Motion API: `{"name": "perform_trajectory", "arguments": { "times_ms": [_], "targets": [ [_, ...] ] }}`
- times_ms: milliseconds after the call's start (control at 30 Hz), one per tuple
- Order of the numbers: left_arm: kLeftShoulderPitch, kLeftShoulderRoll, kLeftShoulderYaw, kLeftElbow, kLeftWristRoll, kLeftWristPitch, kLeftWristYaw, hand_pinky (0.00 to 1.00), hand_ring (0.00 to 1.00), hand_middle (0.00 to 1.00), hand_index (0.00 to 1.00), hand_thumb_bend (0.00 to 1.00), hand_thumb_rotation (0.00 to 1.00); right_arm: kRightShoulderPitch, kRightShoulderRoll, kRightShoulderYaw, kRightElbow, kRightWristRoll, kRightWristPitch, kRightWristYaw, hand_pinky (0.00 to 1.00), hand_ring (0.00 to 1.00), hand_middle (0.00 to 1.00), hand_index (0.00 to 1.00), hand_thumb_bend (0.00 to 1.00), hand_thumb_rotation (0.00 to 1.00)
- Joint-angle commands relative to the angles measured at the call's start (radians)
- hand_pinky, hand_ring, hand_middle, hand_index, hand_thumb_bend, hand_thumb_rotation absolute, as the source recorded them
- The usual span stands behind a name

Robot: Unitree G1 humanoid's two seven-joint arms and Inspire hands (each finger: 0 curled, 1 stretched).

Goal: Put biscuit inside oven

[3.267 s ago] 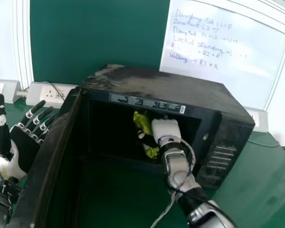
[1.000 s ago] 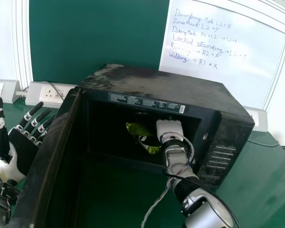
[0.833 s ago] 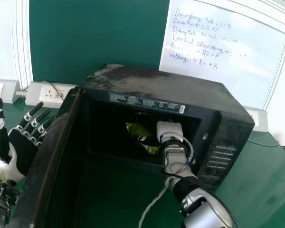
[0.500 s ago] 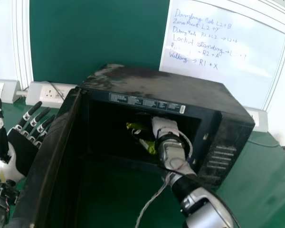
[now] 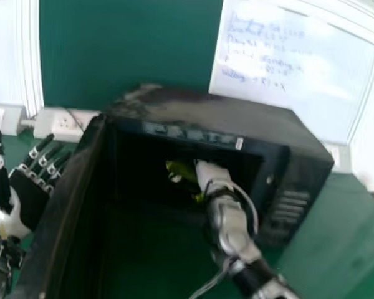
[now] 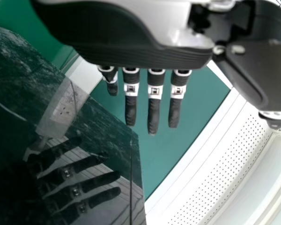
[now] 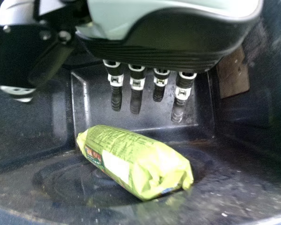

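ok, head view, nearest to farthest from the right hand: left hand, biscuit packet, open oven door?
From the right hand:
1. biscuit packet, just to its left, inside the oven
2. oven door, open on the left
3. left hand, beyond the door

Right robot hand [image 5: 210, 172] farther left inside the oven [image 5: 202, 112] than a moment ago.

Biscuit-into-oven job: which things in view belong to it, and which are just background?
Job:
- biscuit pack, lying in the oven
- oven, door open
- right hand, reaching into the oven, fingers straight
- left hand, idle beside the door

Background:
- whiteboard with handwriting
- wall socket
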State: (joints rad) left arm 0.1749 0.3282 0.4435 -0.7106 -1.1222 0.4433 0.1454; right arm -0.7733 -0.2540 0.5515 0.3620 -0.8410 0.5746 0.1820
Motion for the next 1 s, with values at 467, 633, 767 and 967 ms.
{"name": "perform_trajectory", "arguments": {
  "times_ms": [467,633,767,967],
  "targets": [
    [-0.004,0.013,0.013,0.035,-0.012,-0.004,-0.034,0.88,0.8,0.76,0.79,0.39,0.27,0.197,-0.034,-0.015,-0.313,-0.132,0.102,0.103,0.83,0.89,0.92,0.93,0.7,0.56],
    [-0.002,0.014,0.009,0.033,0.0,-0.005,-0.036,0.88,0.8,0.76,0.8,0.39,0.28,0.242,-0.048,-0.019,-0.377,-0.16,0.098,0.111,0.8,0.88,0.91,0.92,0.67,0.58],
    [-0.006,0.012,0.013,0.049,-0.003,-0.006,-0.05,0.86,0.79,0.75,0.79,0.39,0.28,0.284,-0.057,-0.03,-0.438,-0.182,0.095,0.125,0.79,0.87,0.91,0.92,0.66,0.62],
    [-0.007,0.014,0.01,0.051,0.007,-0.006,-0.056,0.85,0.79,0.75,0.79,0.39,0.27,0.371,-0.053,-0.065,-0.56,-0.195,0.069,0.104,0.76,0.84,0.89,0.9,0.69,0.68]
  ]
}}
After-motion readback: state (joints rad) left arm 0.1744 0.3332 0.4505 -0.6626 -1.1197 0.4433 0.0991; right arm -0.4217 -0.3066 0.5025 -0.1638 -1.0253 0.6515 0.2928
